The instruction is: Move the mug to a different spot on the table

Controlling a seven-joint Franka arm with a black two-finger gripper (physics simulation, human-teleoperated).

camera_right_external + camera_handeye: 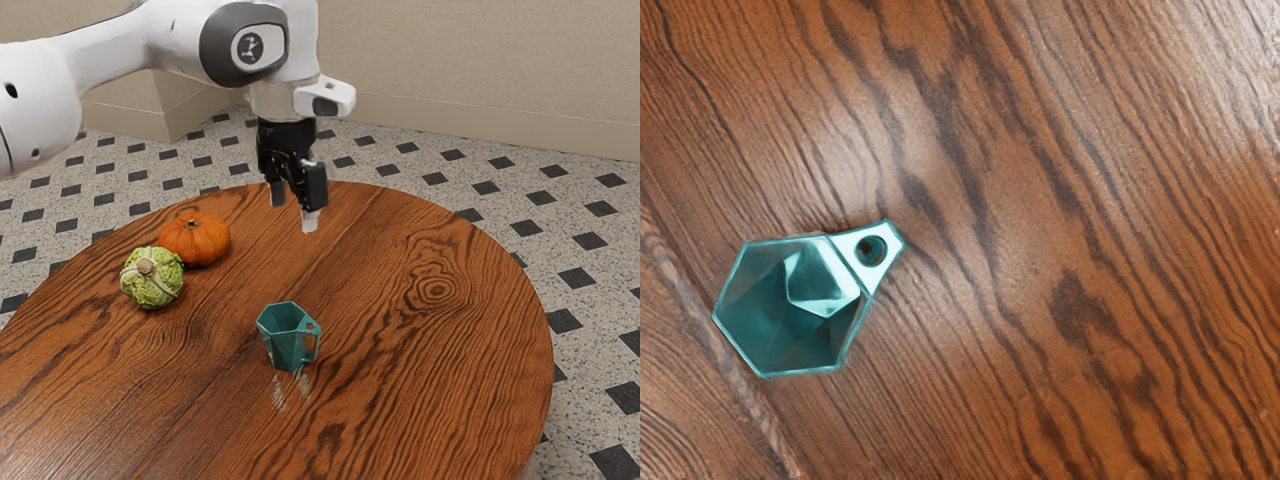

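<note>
A teal hexagonal mug (pixel 288 335) stands upright on the round wooden table (pixel 430 330), near its middle, with its handle toward the exterior view's right. From above, the mug (pixel 792 304) shows its open hexagonal mouth and a handle with a round hole. My black gripper (pixel 293 205) hangs well above the table, behind the mug and apart from it. Its two fingers point down with a gap between them and nothing in it, so it is open.
An orange pumpkin (pixel 195 237) and a green-white cabbage (pixel 152 276) sit on the table toward the exterior view's left. The table edge curves round at the exterior view's right, with tiled floor (pixel 560 210) beyond.
</note>
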